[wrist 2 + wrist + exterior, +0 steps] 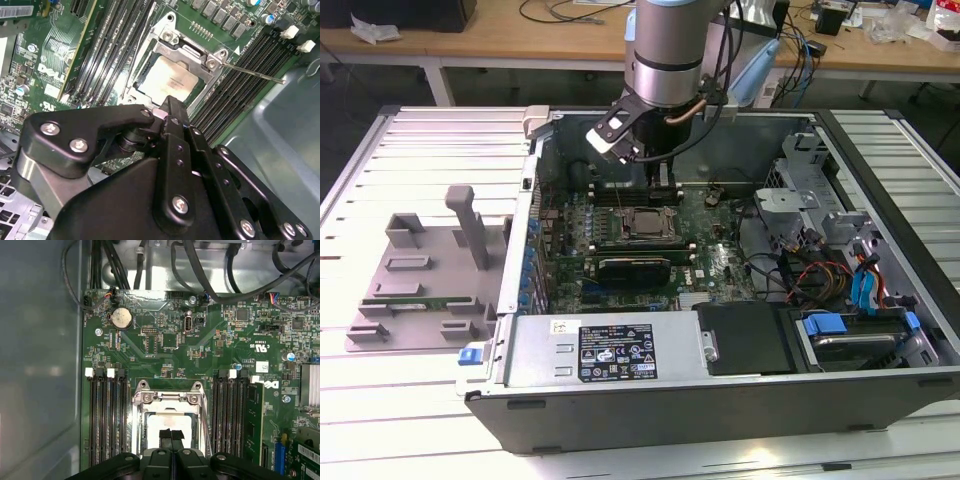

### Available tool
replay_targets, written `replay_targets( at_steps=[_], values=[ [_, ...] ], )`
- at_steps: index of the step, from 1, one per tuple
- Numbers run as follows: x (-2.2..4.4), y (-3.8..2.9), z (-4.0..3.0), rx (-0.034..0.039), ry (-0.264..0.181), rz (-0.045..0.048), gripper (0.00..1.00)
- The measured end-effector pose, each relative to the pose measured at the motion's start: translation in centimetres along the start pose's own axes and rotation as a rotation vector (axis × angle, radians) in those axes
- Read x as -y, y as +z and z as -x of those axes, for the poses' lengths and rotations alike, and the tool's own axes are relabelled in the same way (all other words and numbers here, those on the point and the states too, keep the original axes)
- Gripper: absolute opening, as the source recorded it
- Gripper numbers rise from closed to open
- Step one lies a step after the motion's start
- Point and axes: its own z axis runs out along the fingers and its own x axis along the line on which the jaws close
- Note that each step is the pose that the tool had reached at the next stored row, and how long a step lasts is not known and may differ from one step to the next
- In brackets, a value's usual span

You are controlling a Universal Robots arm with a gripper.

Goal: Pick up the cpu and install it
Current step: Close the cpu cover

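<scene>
Your gripper (169, 106), fingers together, holds nothing — the cpu (167, 80) lies straight beyond the tips (flat in the socket (194, 52)).

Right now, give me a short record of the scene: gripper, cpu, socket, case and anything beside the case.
gripper: shut, holding nothing, poised over the cpu's edge; contact unclear
cpu: lying flat in the socket, metal top up
socket: on the motherboard, between banks of memory slots
case: open, lying on its side
tray: grey, outside the case on the exterior view's left
</scene>
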Motion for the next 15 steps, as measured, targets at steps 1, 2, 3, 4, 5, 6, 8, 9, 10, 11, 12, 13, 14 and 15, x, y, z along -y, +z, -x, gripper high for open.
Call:
replay_targets(
  at_steps=[1, 2, 3, 4, 5, 6, 8, 9, 10, 11, 12, 13, 14, 15],
  values=[
    [0.00, 0.00, 0.00, 0.0000, -0.003, 0.0000, 0.11],
    [0.00, 0.00, 0.00, -0.0001, -0.008, 0.0001, 0.11],
    [0.00, 0.00, 0.00, -0.0002, -0.024, 0.0002, 0.11],
    [0.00, 0.00, 0.00, -0.0007, -0.076, 0.0008, 0.11],
    [0.00, 0.00, 0.00, -0.0010, -0.105, 0.0011, 0.11],
    [0.00, 0.01, 0.00, -0.0012, -0.127, 0.0013, 0.11],
    [0.00, 0.00, 0.00, -0.0016, -0.177, 0.0018, 0.11],
    [0.00, 0.00, 0.00, -0.0018, -0.197, 0.0019, 0.11],
    [0.00, 0.00, 0.00, -0.0020, -0.222, 0.0022, 0.11],
    [0.00, 0.00, 0.00, -0.0024, -0.263, 0.0026, 0.11],
    [0.00, 0.00, 0.00, -0.0027, -0.295, 0.0029, 0.11],
    [0.00, 0.00, 0.00, -0.0028, -0.313, 0.0031, 0.11],
    [0.00, 0.00, 0.00, -0.0029, -0.329, 0.0032, 0.11],
    [0.00, 0.00, 0.00, -0.0032, -0.361, 0.0035, 0.11]
  ],
)
